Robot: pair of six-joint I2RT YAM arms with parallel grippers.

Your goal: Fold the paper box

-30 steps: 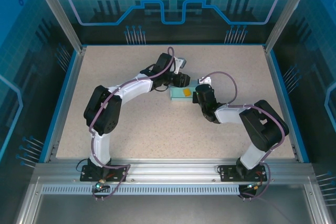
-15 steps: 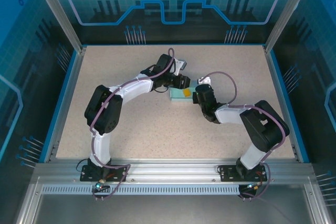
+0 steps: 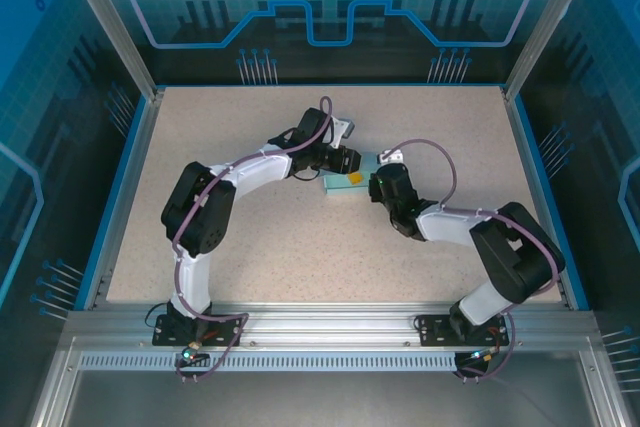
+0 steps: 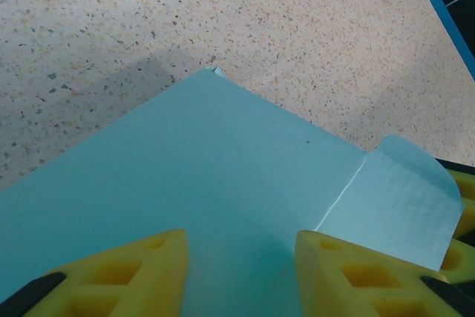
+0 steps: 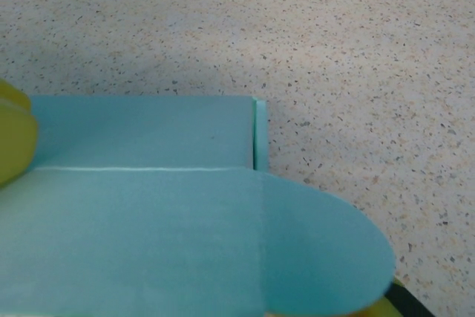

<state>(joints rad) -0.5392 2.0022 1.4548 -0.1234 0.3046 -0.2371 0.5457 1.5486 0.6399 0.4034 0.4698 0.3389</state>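
The paper box (image 3: 343,183) is light blue card lying mid-table between both grippers. In the left wrist view its flat top panel (image 4: 193,176) ends at the right in a creased, rounded flap (image 4: 393,209). My left gripper (image 3: 346,160) (image 4: 241,265) is open, its yellow fingers (image 4: 141,276) apart over that unbroken panel with nothing pinched between them. My right gripper (image 3: 378,183) sits at the box's right end. In the right wrist view a long panel with a rounded flap (image 5: 319,257) covers its jaws, apart from parts of both its fingers (image 5: 389,304).
The speckled table (image 3: 300,247) has a raised blue rim (image 3: 118,197) on its sides. Metal posts (image 3: 105,22) and glass walls stand at the back corners. A small orange-yellow bit (image 3: 355,176) shows on the box. Both arms arch inward over the table's middle.
The right arm's elbow has swung out to the right and its gripper has shifted slightly at the box's right end. The left arm and the box have hardly moved.
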